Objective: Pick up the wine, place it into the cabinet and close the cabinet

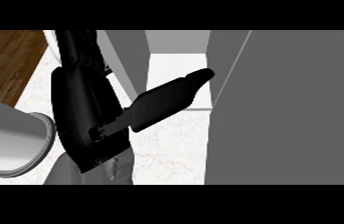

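Head view shows the left hand [84, 123] large and close at the view's left, above the worktop's left edge. Its fingers [80, 48] run straight up toward the far edge. One dark, tapering thing juts out to the right toward the cabinet [176, 66] opening. Whether the hand holds the wine bottle can't be told. The right hand is out of sight.

The wine cannot be made out as a separate thing. It is not inside the cabinet, but it may be in the hand or behind it; the view does not settle it.

Beyond the hand lies the pale worktop [171, 150], and the cabinet stands at its far edge. The cabinet door [282, 109] stands open as a broad grey panel along the right side.

The main risk is probably swinging that door without knowing where the bottle is: if it is near the cabinet's front edge, the door could knock it. The dark thing jutting out might also catch on the door's edge.
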Controlling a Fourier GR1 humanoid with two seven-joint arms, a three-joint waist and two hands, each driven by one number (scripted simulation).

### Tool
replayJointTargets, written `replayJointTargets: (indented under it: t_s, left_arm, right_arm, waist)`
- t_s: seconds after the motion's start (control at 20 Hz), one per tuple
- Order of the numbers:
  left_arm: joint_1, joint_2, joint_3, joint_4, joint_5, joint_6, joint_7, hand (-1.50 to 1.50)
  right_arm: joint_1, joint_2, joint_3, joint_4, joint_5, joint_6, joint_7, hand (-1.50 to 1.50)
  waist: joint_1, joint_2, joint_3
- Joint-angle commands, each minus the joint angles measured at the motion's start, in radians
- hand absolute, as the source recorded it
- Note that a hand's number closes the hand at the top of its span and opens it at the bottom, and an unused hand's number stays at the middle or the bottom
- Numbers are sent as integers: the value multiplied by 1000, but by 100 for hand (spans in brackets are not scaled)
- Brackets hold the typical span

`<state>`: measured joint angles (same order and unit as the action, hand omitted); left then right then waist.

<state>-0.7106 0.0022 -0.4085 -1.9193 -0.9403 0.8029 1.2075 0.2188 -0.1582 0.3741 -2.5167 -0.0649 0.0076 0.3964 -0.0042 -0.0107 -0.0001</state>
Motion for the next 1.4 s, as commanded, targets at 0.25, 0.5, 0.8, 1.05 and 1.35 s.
replayJointTargets:
  t_s: [0.25, 0.5, 0.8, 1.05, 1.35]
  left_arm:
    - [114, -1, 55, -193, -84, -197, 108, -150]
    - [224, 27, 64, -202, -41, -168, 30, -150]
    - [438, 69, 55, -333, 30, -142, -42, -150]
    - [471, 44, 70, -323, 53, -146, -61, -150]
    - [655, 79, 49, -286, 190, -30, -230, -150]
  right_arm:
    - [48, -33, -6, -196, -24, -9, 70, -150]
    - [-7, -24, 20, -198, 8, -34, 107, -150]
    - [-10, -46, -12, -225, -19, -42, 130, -150]
    - [-9, -45, 47, -285, 11, -67, 184, -150]
    - [-33, -57, -8, -272, -38, -66, 173, -150]
  waist:
    - [4, 0, 1]
    - [-3, 6, 0]
    - [0, 6, -2]
    - [-10, 3, -1]
    - [-12, 6, -2]
